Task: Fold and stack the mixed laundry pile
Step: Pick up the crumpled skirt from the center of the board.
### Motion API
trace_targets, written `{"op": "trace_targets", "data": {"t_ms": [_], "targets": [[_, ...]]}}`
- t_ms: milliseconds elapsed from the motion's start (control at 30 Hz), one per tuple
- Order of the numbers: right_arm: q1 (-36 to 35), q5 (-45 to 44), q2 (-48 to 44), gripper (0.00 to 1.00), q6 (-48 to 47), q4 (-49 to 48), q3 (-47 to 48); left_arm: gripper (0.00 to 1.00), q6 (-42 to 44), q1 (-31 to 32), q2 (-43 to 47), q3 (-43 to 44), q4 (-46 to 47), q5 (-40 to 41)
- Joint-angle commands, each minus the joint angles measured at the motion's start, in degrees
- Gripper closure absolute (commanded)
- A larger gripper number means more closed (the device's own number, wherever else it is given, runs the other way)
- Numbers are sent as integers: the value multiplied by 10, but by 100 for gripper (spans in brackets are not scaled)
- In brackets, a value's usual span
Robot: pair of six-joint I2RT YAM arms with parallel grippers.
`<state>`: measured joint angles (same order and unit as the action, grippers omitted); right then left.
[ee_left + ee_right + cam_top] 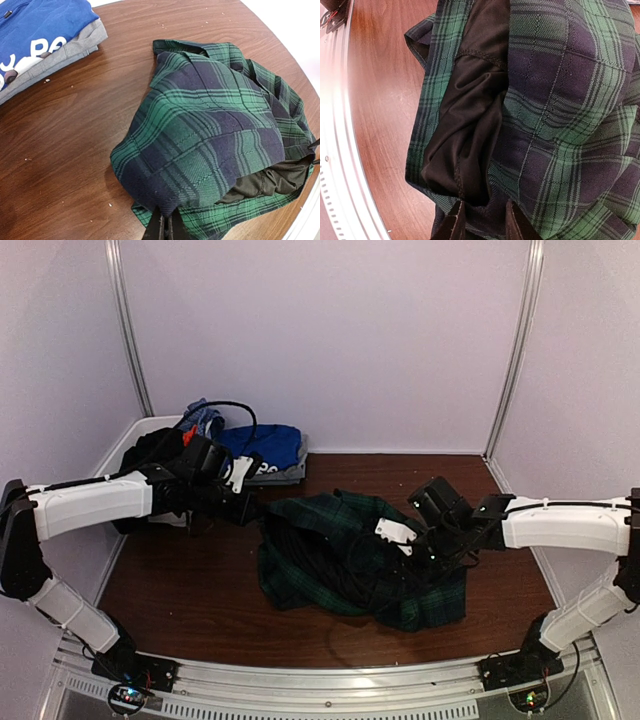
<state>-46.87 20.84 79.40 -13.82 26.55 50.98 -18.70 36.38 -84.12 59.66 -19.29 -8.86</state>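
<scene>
The dark green tartan skirt (350,560) lies crumpled mid-table, its black lining (465,130) showing. My left gripper (167,222) is shut on a pinched fold at the skirt's left edge (200,140); in the top view the left gripper (262,502) reaches in from the left. My right gripper (485,222) is at the skirt's right side, fingers apart on either side of a bunch of tartan and lining; from above the right gripper (402,540) sits over the cloth. The rest of the laundry pile (160,450) lies at the back left.
A folded royal-blue T-shirt (35,30) rests on a folded grey garment (75,47) at the back left, beside a white basket (125,440) of dark clothes. The metal rail (340,165) runs along the table's near edge. White walls close the back and sides.
</scene>
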Motion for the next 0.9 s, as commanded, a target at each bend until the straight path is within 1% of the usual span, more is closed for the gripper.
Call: {"op": "trace_targets", "data": {"t_ms": [0,100,167,233,267,300,400,500,600,700,733,767,867], "targets": [[4,14,15,72,-13,-5,6,100,9,1,-6,1,31,-6],[6,20,23,74,-16,-1,10,100,11,1,-8,3,31,-5],[6,21,28,79,-16,2,13,100,11,1,-10,4,30,-5],[6,19,30,88,-14,5,18,100,10,0,-11,4,31,-5],[6,13,31,96,-9,7,21,100,10,0,-11,4,30,-6],[6,-1,29,100,0,9,25,100,9,0,-11,4,30,-5],[5,-2,10,100,0,20,30,100,6,0,-8,5,28,-3],[5,-22,-29,100,13,20,34,100,1,-1,-2,15,20,8],[5,-79,-81,100,24,24,51,100,-5,-1,7,35,5,29],[6,-142,-148,100,36,-6,61,100,-10,-1,14,77,-19,65],[6,-161,-170,100,38,-18,67,100,-11,-1,16,94,-28,78],[6,-187,-189,100,43,-30,75,100,-11,-1,19,112,-36,108],[7,-267,-228,100,43,-51,109,100,-7,-1,27,173,-54,134]]}}
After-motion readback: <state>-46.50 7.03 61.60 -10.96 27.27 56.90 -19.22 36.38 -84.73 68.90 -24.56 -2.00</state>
